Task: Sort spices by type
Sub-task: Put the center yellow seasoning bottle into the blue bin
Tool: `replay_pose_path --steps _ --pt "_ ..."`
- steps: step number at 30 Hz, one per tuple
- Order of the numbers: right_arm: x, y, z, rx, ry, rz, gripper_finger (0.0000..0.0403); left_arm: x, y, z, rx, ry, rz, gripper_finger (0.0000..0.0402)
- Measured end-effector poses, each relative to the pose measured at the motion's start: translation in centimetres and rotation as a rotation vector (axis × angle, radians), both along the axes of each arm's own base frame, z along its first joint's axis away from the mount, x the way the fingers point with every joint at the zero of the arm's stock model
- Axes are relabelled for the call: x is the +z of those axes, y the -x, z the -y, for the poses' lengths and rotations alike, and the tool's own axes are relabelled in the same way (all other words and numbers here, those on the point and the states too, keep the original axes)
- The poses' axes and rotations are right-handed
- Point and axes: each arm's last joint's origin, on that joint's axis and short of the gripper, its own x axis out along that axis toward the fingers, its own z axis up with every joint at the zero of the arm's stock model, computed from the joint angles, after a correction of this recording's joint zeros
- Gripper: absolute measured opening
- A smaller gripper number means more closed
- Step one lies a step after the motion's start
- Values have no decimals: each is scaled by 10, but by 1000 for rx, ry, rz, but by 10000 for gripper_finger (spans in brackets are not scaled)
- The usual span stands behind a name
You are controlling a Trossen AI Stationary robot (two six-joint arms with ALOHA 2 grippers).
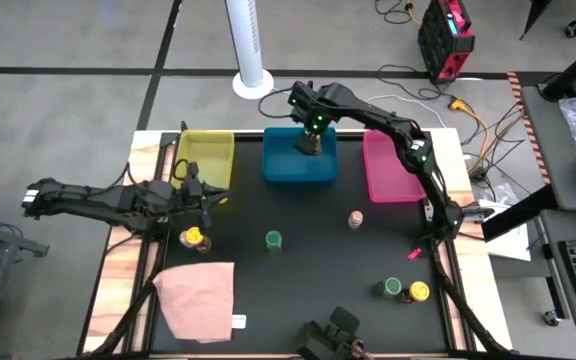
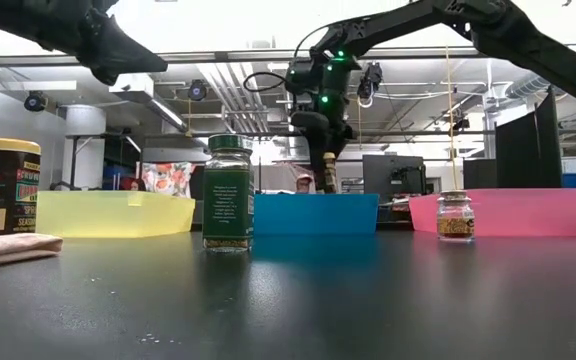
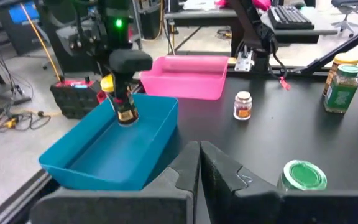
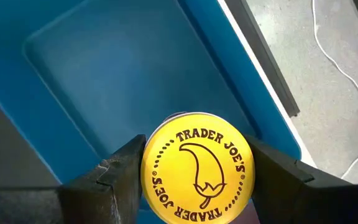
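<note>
My right gripper (image 1: pixel 313 142) hangs over the blue bin (image 1: pixel 299 170) at the table's far side, shut on a spice jar (image 3: pixel 125 109) with a yellow lid (image 4: pixel 196 168) and a dark body. My left gripper (image 3: pixel 199 163) is shut on nothing and hovers at the table's left, near the yellow bin (image 1: pixel 205 158). Other spice jars stand upright on the black mat: a yellow-lidded one (image 1: pixel 194 237), a green-lidded one (image 1: pixel 273 240), a pink-lidded one (image 1: pixel 355 219), and a green (image 1: pixel 391 287) and yellow (image 1: pixel 419 291) pair at the near right. My right gripper pinches the jar at its top, one finger (image 4: pixel 114 177) on each side of the yellow lid's rim (image 4: pixel 148 163). The fingers come from above, slanting down. The jar hangs below them, slightly tilted, lifted clear over the blue bin's inside (image 4: pixel 117 81).
A pink bin (image 1: pixel 392 165) stands right of the blue one along the far edge. A pink cloth (image 1: pixel 198 298) lies at the near left corner. A camera mount (image 1: pixel 333 335) sits at the near edge. Cables and a red box (image 1: pixel 444 38) lie on the floor beyond the table.
</note>
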Motion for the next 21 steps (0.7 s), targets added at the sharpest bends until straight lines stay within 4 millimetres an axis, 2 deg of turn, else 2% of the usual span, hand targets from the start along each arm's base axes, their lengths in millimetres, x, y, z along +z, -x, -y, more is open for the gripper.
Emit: replay_pose_path --steps 4,12,17,21 --pt "-3 -1 4 13 17 28 222 -2 0 0 9 34 -11 0" --pt "-2 5 -2 50 19 34 222 -8 1 3 -2 60 -34 0" --pt "14 20 -13 74 49 139 222 -11 1 4 -8 77 -37 0" --pt "14 38 -24 66 98 211 222 -11 1 5 -8 84 -35 0"
